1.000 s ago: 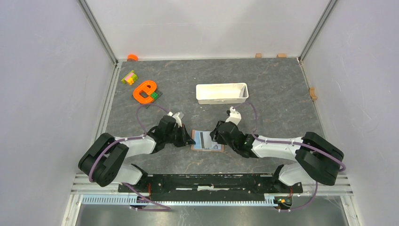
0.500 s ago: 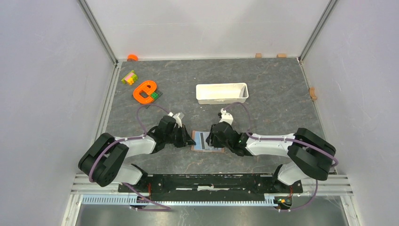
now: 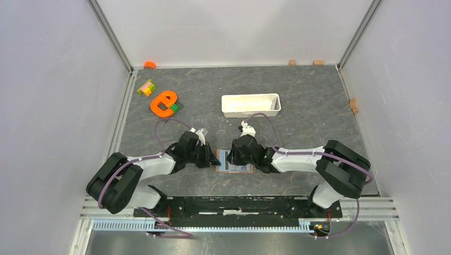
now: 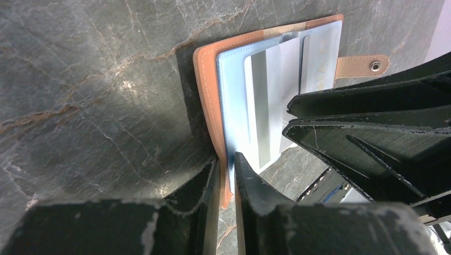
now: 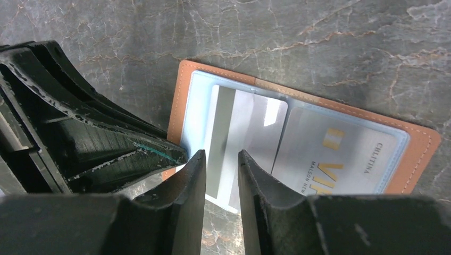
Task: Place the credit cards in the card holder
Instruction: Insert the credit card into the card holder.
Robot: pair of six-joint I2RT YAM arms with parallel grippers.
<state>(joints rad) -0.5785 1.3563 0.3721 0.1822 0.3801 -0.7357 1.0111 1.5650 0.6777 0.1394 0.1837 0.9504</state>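
Note:
The brown card holder (image 3: 240,170) lies open on the table between the arms, pale blue pockets up. In the left wrist view my left gripper (image 4: 227,162) is shut on the card holder's (image 4: 205,95) near edge; the snap tab (image 4: 367,66) points away. A pale card with a dark stripe (image 5: 239,127) sits partly in one pocket and sticks out over the holder's (image 5: 183,95) edge. A second card with gold lettering (image 5: 340,159) lies in the other pocket. My right gripper (image 5: 222,159) hovers over the striped card, jaws a narrow gap apart, holding nothing.
A long white tray (image 3: 250,105) stands behind the holder. An orange ring toy (image 3: 164,102), a coloured block (image 3: 145,87) and an orange cap (image 3: 149,65) lie at the back left. Small wooden blocks (image 3: 353,104) sit by the right wall.
My right gripper has moved left over the open holder, and the striped card has stayed in place. The left gripper is now shut on the holder's edge.

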